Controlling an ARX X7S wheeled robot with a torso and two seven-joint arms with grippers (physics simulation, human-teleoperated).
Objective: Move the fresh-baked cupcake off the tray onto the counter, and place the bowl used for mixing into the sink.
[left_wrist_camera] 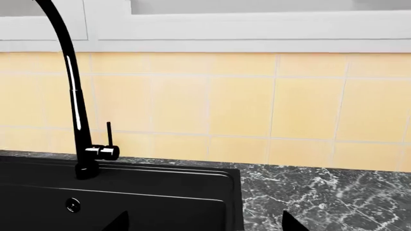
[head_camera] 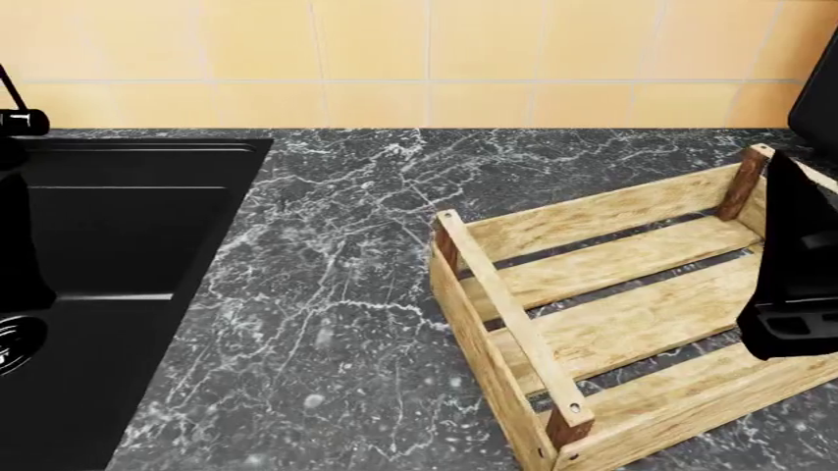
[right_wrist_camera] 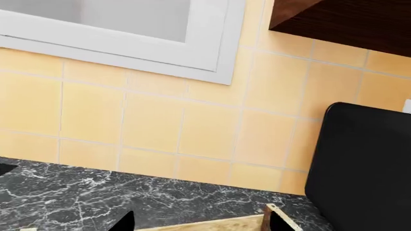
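A slatted wooden tray [head_camera: 615, 324] sits askew on the dark marble counter [head_camera: 340, 255], nearest the robot's head camera, its pale slats bare as far as they show. The right arm hangs over the tray's far right side and hides part of it. Neither the cupcake nor the bowl appears in any view, so where they lie cannot be told.

The right gripper [right_wrist_camera: 202, 222] shows only two dark fingers at the picture's edge, set wide apart with nothing between them. The left gripper [left_wrist_camera: 204, 222] is likewise spread and empty, poised near the right-hand rim of the sink [left_wrist_camera: 128, 192].

The cupcake would likely be light, soft and easily crushed, best pinched gently at its base. The ceramic bowl would be stiff, heavier and slick, and probably best taken by its rim.

Beyond the tray the surface runs clear to the yellow tiled wall [head_camera: 419, 49]. The black faucet [left_wrist_camera: 74, 96] rises at the sink's back edge, a likely obstacle when lowering the bowl. A dark appliance [right_wrist_camera: 359, 168] stands by the tray's far corner.
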